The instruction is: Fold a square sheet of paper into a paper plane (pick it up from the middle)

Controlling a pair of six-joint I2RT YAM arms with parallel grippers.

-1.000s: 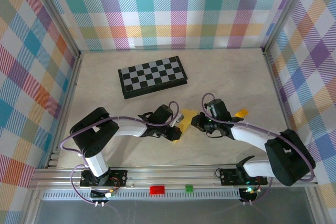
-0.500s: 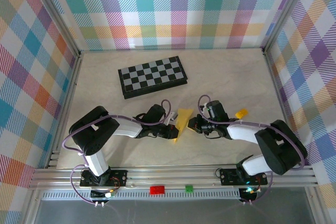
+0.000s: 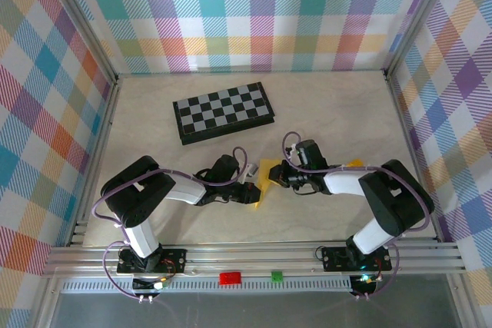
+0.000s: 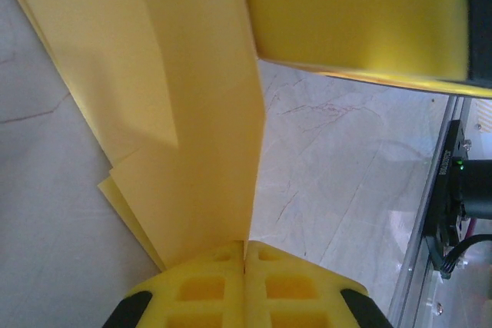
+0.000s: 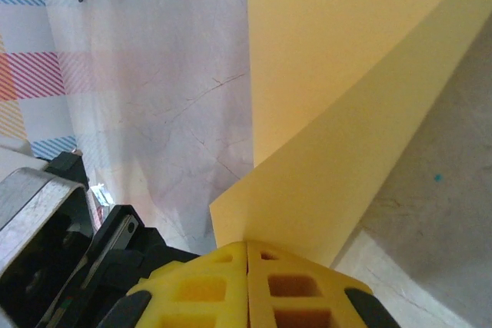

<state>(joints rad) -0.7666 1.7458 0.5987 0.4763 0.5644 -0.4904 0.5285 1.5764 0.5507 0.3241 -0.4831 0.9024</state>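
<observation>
The square sheet of paper (image 3: 266, 177), thin and yellow, is folded into layered flaps that narrow to a point at the near end. It is held off the table between both grippers. My left gripper (image 3: 252, 190) is shut on its left edge; in the left wrist view the paper (image 4: 184, 113) rises from the closed jaws (image 4: 246, 246). From the right, my right gripper (image 3: 282, 177) is shut on the other flap (image 5: 346, 105), pinched at the jaw line (image 5: 247, 245). One right fingertip (image 4: 361, 17) shows beyond the paper in the left wrist view.
A black-and-grey chessboard (image 3: 224, 111) lies behind the grippers, left of centre. A small orange-yellow block (image 3: 354, 164) sits on the table beside the right forearm. Checked walls close off three sides, and a metal rail (image 3: 254, 251) runs along the near edge.
The right gripper has moved left, still shut at the paper. The left gripper has stayed shut on the paper.
</observation>
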